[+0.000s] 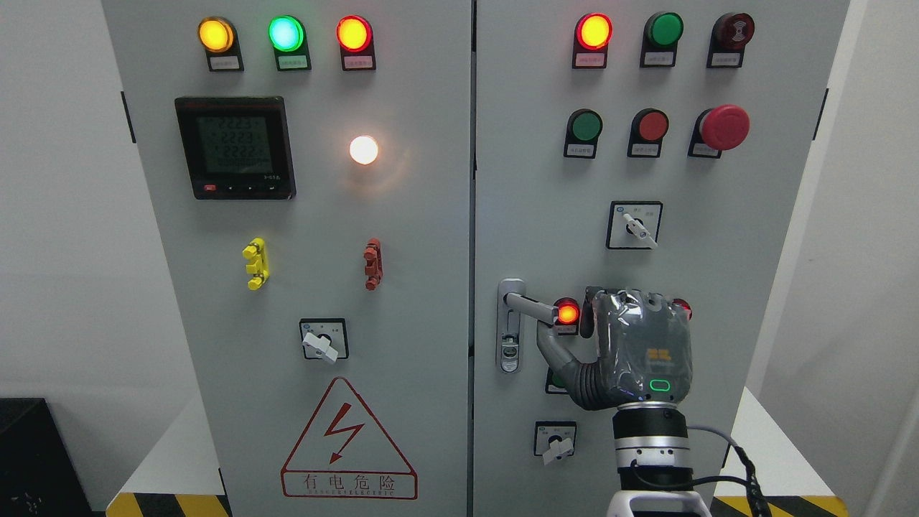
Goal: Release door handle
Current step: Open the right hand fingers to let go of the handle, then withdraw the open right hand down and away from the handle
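Observation:
The silver door handle [511,324] sits on the left edge of the cabinet's right door, and its lever [535,307] points right. My right hand [632,348] comes up from the bottom edge, its back facing the camera, just right of the lever's tip. The thumb [551,348] is spread to the left and lies just under the lever's end; I cannot tell if it touches. The other fingers [642,301] point at the door panel to the right of the lever, relaxed and around nothing. The lever stands free of the hand. My left hand is out of view.
A lit red lamp [567,313] glows between the lever tip and the hand. Rotary switches [635,225] [555,439] sit above and below the hand, and a red emergency button [724,127] is higher up. The left door [402,237] carries a meter, lamps and a hazard sign.

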You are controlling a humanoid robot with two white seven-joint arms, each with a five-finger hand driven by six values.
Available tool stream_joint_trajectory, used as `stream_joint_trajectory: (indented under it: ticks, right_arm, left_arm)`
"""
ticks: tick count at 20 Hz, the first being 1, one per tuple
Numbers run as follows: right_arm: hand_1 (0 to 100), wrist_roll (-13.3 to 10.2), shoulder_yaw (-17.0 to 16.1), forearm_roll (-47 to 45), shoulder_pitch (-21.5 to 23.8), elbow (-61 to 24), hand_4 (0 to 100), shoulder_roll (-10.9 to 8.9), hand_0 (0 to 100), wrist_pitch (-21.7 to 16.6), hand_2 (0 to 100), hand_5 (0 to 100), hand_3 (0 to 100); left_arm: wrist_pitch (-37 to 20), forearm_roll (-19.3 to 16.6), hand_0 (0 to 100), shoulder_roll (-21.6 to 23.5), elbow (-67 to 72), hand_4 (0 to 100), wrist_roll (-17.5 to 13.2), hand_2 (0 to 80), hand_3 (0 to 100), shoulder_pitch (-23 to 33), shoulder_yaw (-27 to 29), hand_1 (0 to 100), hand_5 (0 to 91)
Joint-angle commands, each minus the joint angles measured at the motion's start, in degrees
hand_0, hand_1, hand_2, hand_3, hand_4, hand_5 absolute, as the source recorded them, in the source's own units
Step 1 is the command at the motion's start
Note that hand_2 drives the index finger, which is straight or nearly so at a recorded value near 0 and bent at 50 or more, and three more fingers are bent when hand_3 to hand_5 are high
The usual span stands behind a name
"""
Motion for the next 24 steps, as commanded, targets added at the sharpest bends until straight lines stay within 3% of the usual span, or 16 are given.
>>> stream_joint_trajectory:
  ticks: [1,7,11,13,16,17,19,21,22,24]
  right_arm:
    - [40,0.01,-0.24,-0.08,0.07,-0.08,98,0.05,35,-0.03,80,97,100]
    - [39,-0.33,0.46,-0.17,3.66,-1.4,98,-0.04,36,-0.47,80,97,100]
    - [38,-2.61,0.63,-0.44,9.11,-2.89,98,-0.21,37,-2.75,78,97,100]
    - [37,-3.93,0.37,-0.52,12.01,-4.12,98,-0.12,37,-4.33,76,97,100]
    - [34,-5.96,0.11,-0.52,17.02,-6.32,89,-0.3,37,-6.09,68,92,100]
    - [33,-6.48,-0.07,-0.52,18.08,-6.58,88,-0.3,37,-6.62,61,89,100]
    - [32,-6.84,-0.24,-1.13,19.23,-7.37,81,-0.3,36,-7.23,50,78,86]
    - [32,-6.93,-0.33,-3.32,20.19,-8.77,61,-0.39,36,-8.46,38,58,57]
    - [31,-6.93,-0.42,-4.64,21.15,-9.65,58,-0.39,37,-9.43,36,55,54]
    - [30,-7.02,-1.99,-5.88,22.83,-10.97,39,-0.48,37,-11.01,26,33,36]
  left_arm:
    - [-0.01,0.0,0,0.0,-0.88,1,0.07,2.6,8,0.0,-1.14,0,0.0]
    - [-0.01,0.0,0,0.0,-0.97,1,0.07,2.3,8,0.0,-1.14,0,0.0]
    - [-0.01,0.0,0,0.0,-0.88,1,0.07,2.4,9,0.0,-1.14,0,0.0]
    - [-0.01,0.0,0,0.0,-0.97,1,-0.02,2.4,9,0.0,-1.14,0,0.0]
    - [-0.01,0.0,0,0.0,-0.97,1,0.07,2.4,8,0.0,-1.14,0,0.0]
    - [-0.01,0.0,0,0.0,-0.97,1,0.07,2.4,8,0.0,-1.14,0,0.0]
    - [-0.01,0.0,0,0.0,-0.97,1,0.07,2.4,9,0.0,-1.14,0,0.0]
    - [-0.01,0.0,0,0.0,-0.97,1,0.07,2.4,8,0.0,-1.14,0,0.0]
    - [-0.01,0.0,0,0.0,-0.97,1,0.07,2.4,8,0.0,-1.14,0,0.0]
    - [0.07,0.0,0,0.0,-0.97,1,0.07,2.5,8,0.0,-1.14,0,0.0]
